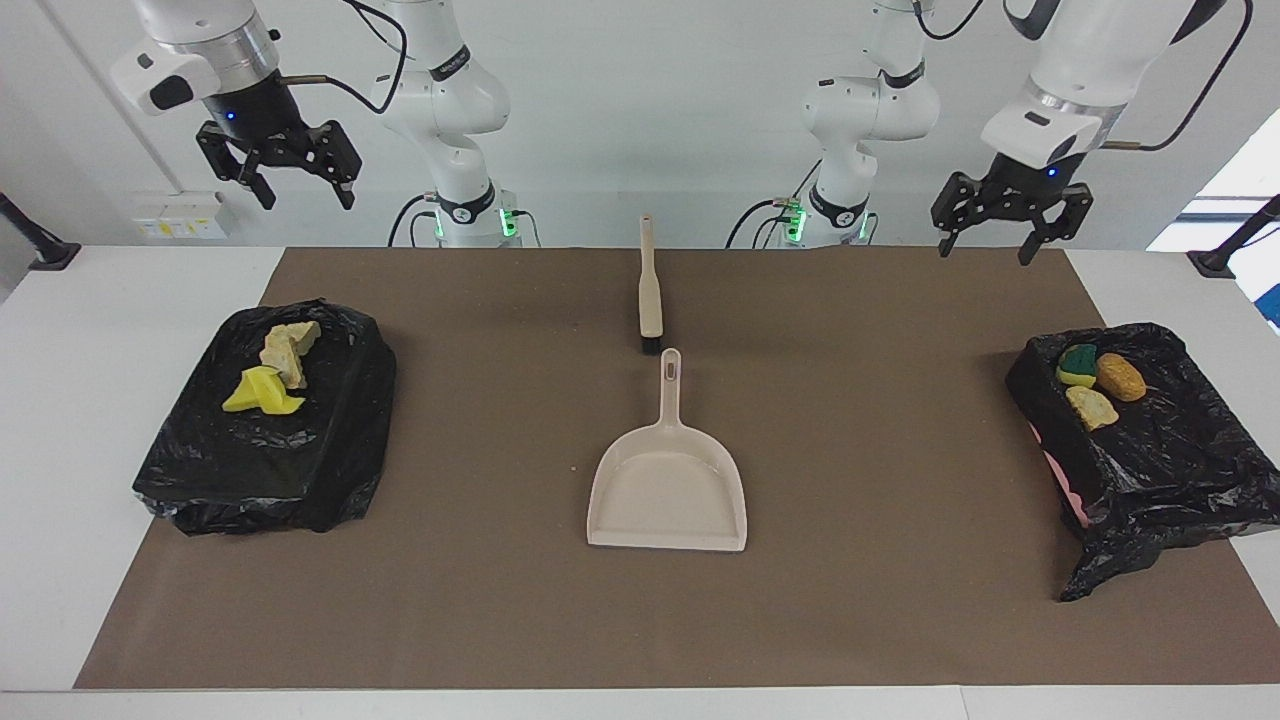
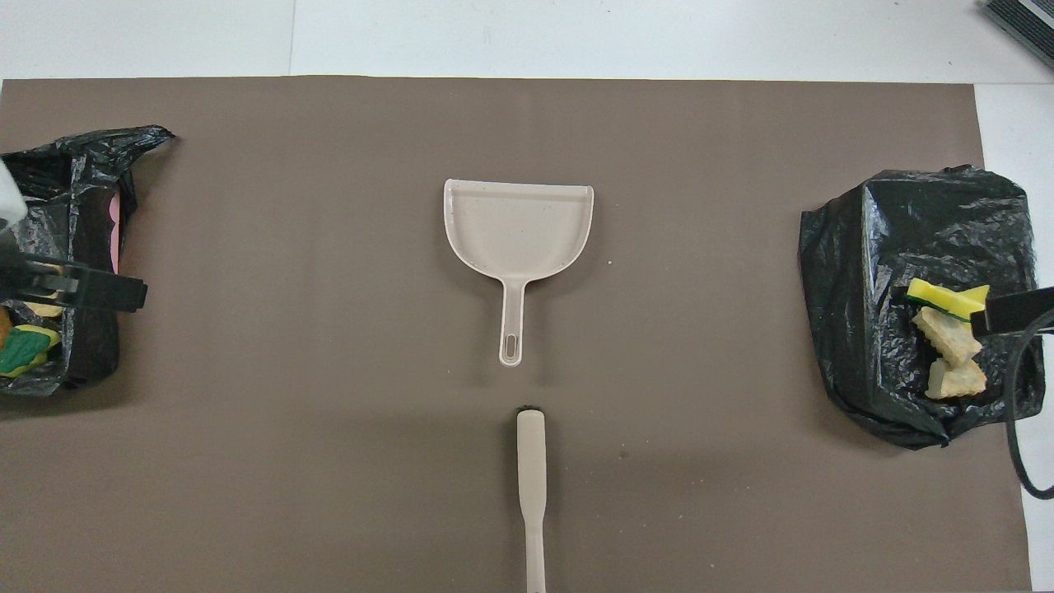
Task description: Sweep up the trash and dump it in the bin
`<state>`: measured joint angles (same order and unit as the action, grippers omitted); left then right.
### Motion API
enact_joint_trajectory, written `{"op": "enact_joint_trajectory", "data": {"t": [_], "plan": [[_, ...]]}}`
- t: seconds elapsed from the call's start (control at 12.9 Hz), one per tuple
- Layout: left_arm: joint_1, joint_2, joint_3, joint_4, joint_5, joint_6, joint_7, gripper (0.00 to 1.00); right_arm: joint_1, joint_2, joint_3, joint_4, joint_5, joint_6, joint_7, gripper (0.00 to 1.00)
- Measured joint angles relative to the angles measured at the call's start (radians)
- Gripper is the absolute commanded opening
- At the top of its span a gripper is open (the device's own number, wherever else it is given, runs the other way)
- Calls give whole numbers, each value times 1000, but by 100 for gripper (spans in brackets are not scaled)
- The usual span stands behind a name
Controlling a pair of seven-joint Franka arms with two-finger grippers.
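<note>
Now the trash (image 1: 271, 375) shows as small yellow and tan scraps.

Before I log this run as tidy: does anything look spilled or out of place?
Nothing looks spilled. The scraps sit on the black-bagged bin at the right arm's end, others on the bin at the left arm's end. The dustpan lies flat and empty, the brush beside its handle.
</note>
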<state>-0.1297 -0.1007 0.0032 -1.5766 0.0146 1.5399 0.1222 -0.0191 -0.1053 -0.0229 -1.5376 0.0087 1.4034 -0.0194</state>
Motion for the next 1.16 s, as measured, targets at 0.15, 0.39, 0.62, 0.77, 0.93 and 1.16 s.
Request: {"op": "enact_joint_trajectory", "data": {"t": [0.15, 0.39, 0.62, 0.77, 0.93, 1.16], "plan": [[8, 12, 1, 49, 0, -44, 12, 100, 9, 0, 0, 0, -1, 0, 0, 100], [21, 34, 4, 97, -1, -64, 18, 100, 17, 0, -6, 0, -1, 0, 0, 100], [21, 33, 4, 102, -1, -70, 19, 100, 55, 0, -27, 0, -2, 0, 0, 100], [22, 33, 4, 102, -1, -77, 18, 100, 103, -1, -74, 0, -2, 0, 0, 100], [22, 33, 5, 102, -1, -86, 18, 100, 111, -3, -91, 1, -2, 0, 0, 100], [23, 32, 6, 102, -1, -89, 7, 100, 112, -4, -96, 2, -1, 0, 0, 100]]}}
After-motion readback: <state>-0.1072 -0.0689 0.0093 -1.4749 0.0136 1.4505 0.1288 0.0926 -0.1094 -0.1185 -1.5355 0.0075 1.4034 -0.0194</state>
